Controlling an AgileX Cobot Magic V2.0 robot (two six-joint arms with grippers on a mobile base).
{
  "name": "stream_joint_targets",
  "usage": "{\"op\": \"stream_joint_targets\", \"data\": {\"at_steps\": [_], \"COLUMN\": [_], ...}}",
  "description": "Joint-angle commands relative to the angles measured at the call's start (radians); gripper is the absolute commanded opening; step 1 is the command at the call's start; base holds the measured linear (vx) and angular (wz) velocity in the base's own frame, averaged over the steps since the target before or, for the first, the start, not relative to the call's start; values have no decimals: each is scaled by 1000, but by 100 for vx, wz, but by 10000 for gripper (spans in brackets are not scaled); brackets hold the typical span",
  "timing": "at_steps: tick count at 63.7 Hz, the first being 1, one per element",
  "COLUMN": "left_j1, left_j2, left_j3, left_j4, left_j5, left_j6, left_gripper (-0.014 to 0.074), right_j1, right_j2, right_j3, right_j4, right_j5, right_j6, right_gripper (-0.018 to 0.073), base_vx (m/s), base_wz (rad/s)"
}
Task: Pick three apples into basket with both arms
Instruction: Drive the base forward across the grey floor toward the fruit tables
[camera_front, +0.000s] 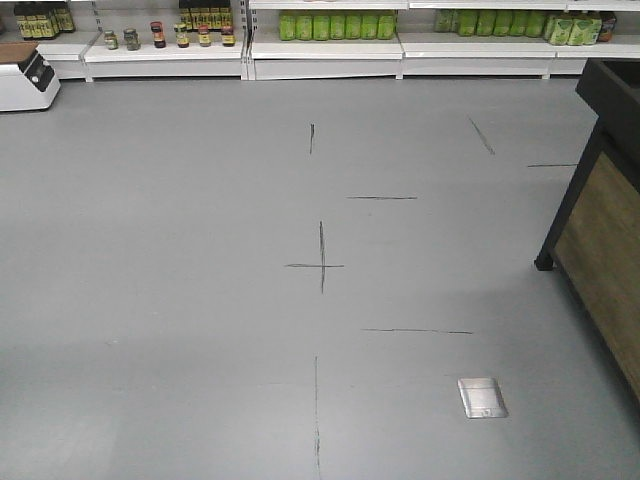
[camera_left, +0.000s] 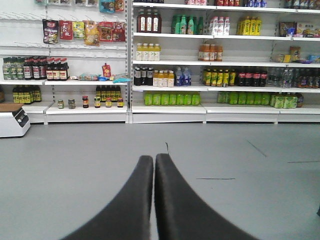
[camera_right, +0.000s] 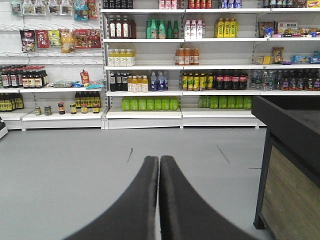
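**Jaws together, nothing held**

The left gripper and right gripper each have their jaws pressed together with nothing in them. Both are above the grey floor, facing the stocked shelves. A dark wood-panelled counter stands nearer than the shelves, to the right. Where the apples and basket lie cannot be told.

Left gripper, right gripper: jaws together

Bright, even, diffuse store lighting.
Floor darkens softly toward the lower edge; left gripper and right gripper blur up close; shelves read sharp.
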Motion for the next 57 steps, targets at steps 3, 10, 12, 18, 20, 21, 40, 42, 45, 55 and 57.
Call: {"op": "stream_joint_targets", "data": {"at_steps": [3, 10, 12, 18, 20, 21, 40, 42, 45, 55, 57], "left_j1": [-1, -1, -1, -1, -1, -1, -1, -1, -1, -1, -1], "left_j2": [-15, -15, -15, -15, -15, -15, -15, -15, -15, -15, -15], "left_j3": [23, 23, 23, 23, 23, 23, 23, 23, 23, 23, 23], "left_j4": [-7, -7, -7, -7, -7, -7, -7, -7, -7, -7, -7], "left_j5": [-76, -76, -76, -76, -76, -76, -76, -76, -76, -76, -76], "left_j6": [-6, -6, -6, -6, -6, -6, -6, -6, -6, -6, -6], "left_gripper": [-6, -6, -6, -6, -6, -6, -6, -6, -6, -6, -6], "right_j1": [-1, -1, -1, -1, -1, -1, -1, -1, -1, -1, -1], "right_j2": [-10, -10, -10, -10, -10, -10, -10, -10, -10, -10, -10], "right_j3": [14, 14, 14, 14, 14, 14, 14, 14, 14, 14, 14], "right_j4": [-3, -3, -3, -3, -3, -3, -3, -3, -3, -3, -3], "right_j5": [-74, -74, -71, -70, -70, -71, -71, -71, -71, -71, -71], "right_j6": [-9, -9, -9, -9, -9, -9, -9, -9, -9, -9, -9], "right_gripper": [-9, -9, -9, -9, -9, -9, -9, -9, -9, -9, -9], "base_vx": [13, 11, 10, 9, 7, 7, 5, 5, 5, 6, 8], "base_wz": [4, 3, 1, -2, -6, -7, -15, -21, -23, -28, -34]}}
